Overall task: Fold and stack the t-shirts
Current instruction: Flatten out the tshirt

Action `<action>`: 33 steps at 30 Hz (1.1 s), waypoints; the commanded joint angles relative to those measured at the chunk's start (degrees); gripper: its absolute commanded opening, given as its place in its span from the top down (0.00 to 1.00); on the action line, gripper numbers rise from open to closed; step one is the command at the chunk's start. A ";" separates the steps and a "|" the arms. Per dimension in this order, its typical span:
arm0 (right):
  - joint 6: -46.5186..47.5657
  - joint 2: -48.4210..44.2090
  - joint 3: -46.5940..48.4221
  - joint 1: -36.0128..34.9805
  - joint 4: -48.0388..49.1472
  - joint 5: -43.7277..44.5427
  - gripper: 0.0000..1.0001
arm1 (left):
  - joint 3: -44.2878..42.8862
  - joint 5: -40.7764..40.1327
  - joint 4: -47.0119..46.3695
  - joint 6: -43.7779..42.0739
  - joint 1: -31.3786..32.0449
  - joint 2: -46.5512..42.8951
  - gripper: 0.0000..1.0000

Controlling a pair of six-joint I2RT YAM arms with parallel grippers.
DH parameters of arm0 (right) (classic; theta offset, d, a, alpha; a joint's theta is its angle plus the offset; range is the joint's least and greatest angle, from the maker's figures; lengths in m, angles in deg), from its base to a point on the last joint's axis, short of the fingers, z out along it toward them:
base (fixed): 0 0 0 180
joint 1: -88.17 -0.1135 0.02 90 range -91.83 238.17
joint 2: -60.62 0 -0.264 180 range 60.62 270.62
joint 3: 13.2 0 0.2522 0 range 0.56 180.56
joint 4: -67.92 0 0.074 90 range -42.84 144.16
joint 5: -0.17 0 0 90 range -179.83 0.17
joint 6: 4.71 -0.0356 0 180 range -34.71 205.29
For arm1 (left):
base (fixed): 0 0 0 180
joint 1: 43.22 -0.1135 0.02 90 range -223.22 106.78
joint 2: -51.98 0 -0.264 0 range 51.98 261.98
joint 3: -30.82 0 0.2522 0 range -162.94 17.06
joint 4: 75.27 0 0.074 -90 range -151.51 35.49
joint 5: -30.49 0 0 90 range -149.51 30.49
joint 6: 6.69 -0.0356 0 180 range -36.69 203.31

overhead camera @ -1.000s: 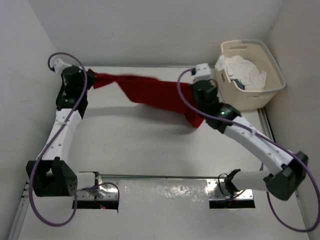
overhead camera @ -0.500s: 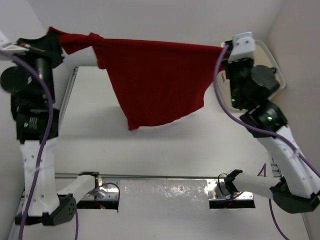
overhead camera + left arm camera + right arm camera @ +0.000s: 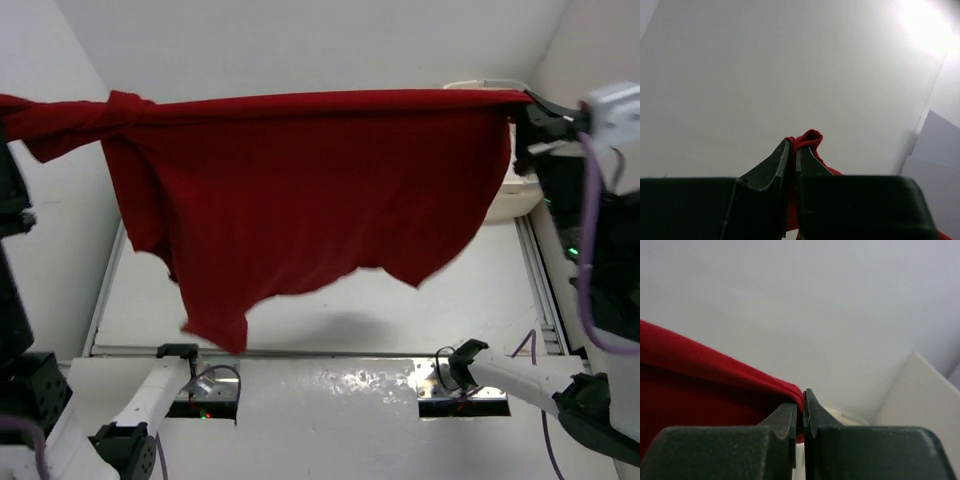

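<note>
My left end effector point(image 3: 794, 149) is clamped tight on a bunched fold of the red t-shirt point(image 3: 807, 139). In its wrist view the two dark fingers meet, with a knob of red cloth sticking up past their tips and only pale wall behind. My right end effector point(image 3: 802, 401) is likewise pinched together on the shirt's edge, and the red hem runs off to the left from between its fingers.

From the top camera I see the right end effector point(image 3: 530, 108) high at the right side, gripping one top corner of the shirt. The left one is out of that frame, past the left edge, where the cloth's other end is gathered into a twisted bunch. Between the two, the top edge is stretched nearly level and taut. The shirt hangs in the air as a wide sheet, above the tabletop point(image 3: 480, 290), with its lower edge uneven and lowest at the left. It casts a soft shadow on the tabletop. Behind the shirt's right side, part of the cream laundry basket point(image 3: 505, 200) shows at the far right corner.
</note>
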 commanded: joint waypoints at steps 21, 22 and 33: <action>-17.89 39.44 -26.57 17.18 6.72 4.61 0.01 | 22.67 -8.47 -3.11 -4.25 0.46 49.14 0.00; -18.77 38.46 -28.23 17.01 6.38 -1.42 0.01 | 24.61 -8.21 -4.28 -3.99 0.72 47.45 0.00; -35.91 33.44 -46.51 11.03 8.38 -15.18 0.01 | 41.14 -3.45 -5.96 -0.83 6.07 41.54 0.00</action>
